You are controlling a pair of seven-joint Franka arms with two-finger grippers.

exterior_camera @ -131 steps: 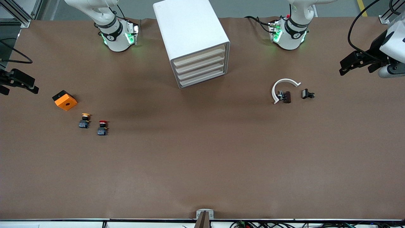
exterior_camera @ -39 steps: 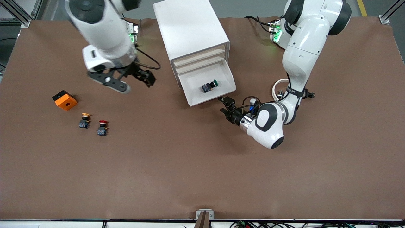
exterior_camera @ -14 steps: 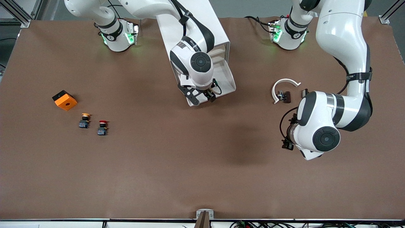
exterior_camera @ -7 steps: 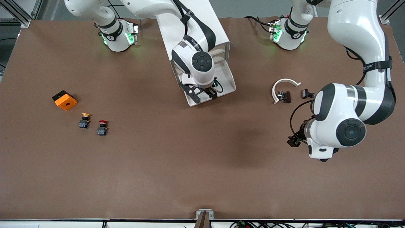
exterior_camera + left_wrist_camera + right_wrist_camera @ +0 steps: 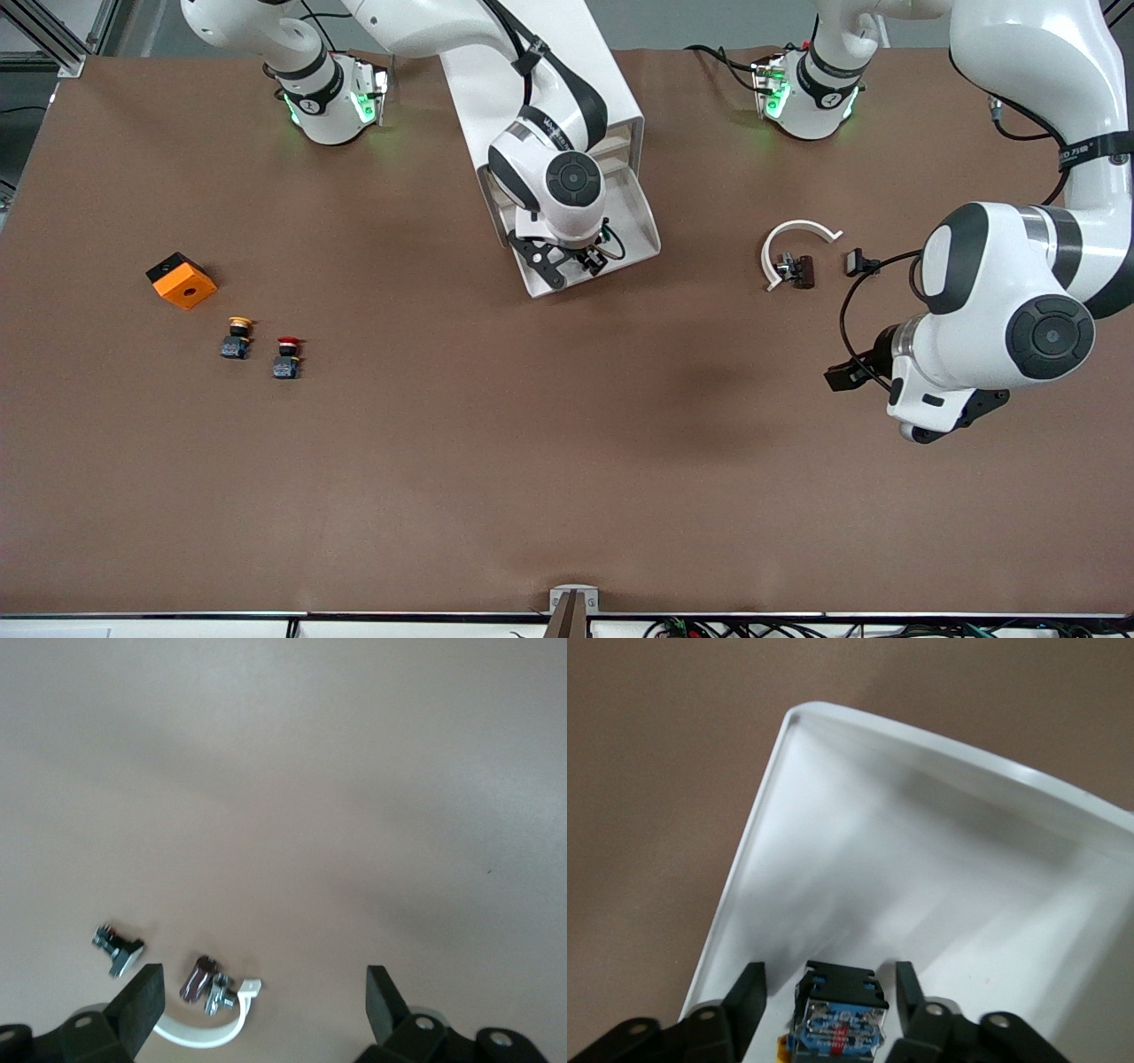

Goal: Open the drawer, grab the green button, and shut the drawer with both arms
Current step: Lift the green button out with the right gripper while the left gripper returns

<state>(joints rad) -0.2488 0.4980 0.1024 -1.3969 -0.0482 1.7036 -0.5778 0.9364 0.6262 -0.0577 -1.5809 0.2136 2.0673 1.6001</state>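
Fingers of the right gripper (image 5: 826, 1010) straddled the button (image 5: 835, 1008), one on each flank of its dark blocky body, with thin gaps showing on both sides, so the jaws stood partly closed around it without a firm hold that could be seen. The button lay on the floor of the drawer (image 5: 642, 232), which was pulled out of the cabinet (image 5: 540, 89) near the middle of the table, and the right gripper (image 5: 576, 259) was down inside the tray near its front wall. The green cap was hidden. The left gripper (image 5: 260, 999) waited wide open and empty over bare table toward the left arm's end, with a white clip (image 5: 205, 1034) and a small bolt (image 5: 115, 948) lying on the table below it. The likeliest failure, as I judged it, was a slanted pinch: if the fingers met the blocky body off-centre, the button could twist and slip out on the lift. A finger could also catch the front wall and drag the drawer. Closing it remained to be done.
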